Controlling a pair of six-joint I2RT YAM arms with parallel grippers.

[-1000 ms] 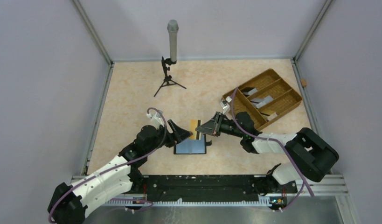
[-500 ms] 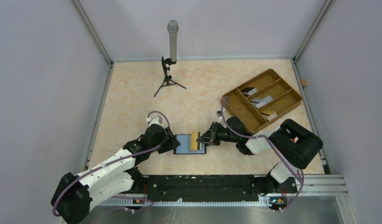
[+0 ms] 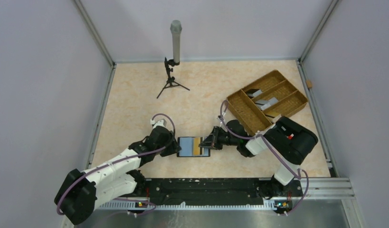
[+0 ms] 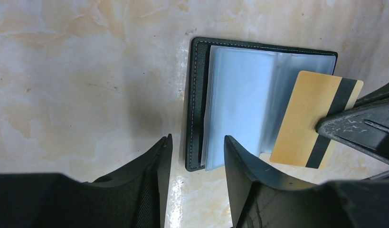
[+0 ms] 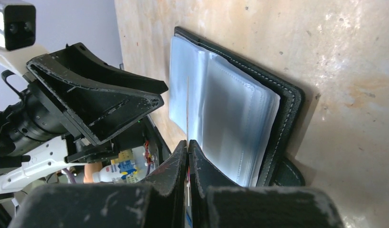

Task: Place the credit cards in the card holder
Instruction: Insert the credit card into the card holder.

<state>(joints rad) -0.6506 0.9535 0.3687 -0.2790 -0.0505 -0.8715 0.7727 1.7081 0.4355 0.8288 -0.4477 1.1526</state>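
The right gripper is clamped flat on a thin tan rectangular card with a dark stripe, its two black fingers pressed together with the card edge-on between them in its own wrist view. The right arm reaches low and leftward from its base, the forearm nearly level with the table. The left arm stretches low from the opposite side, so the two grippers face each other across the wallet. The left gripper has its fingers spread apart and grips nothing; one finger is over bare table and the other over the wallet's near edge, though contact cannot be judged. The surface is a beige marbled tabletop enclosed by pale lilac-grey walls. At the back stands a grey cylinder on a small black tripod. At the right is a brown woven divided tray, with pale and dark cards in its compartments. The black bifold wallet with pale blue clear sleeves lies open and flat between the grippers. The held card slants over the wallet's right half, just beside the sleeves. Whether its edge has entered a sleeve cannot be told.
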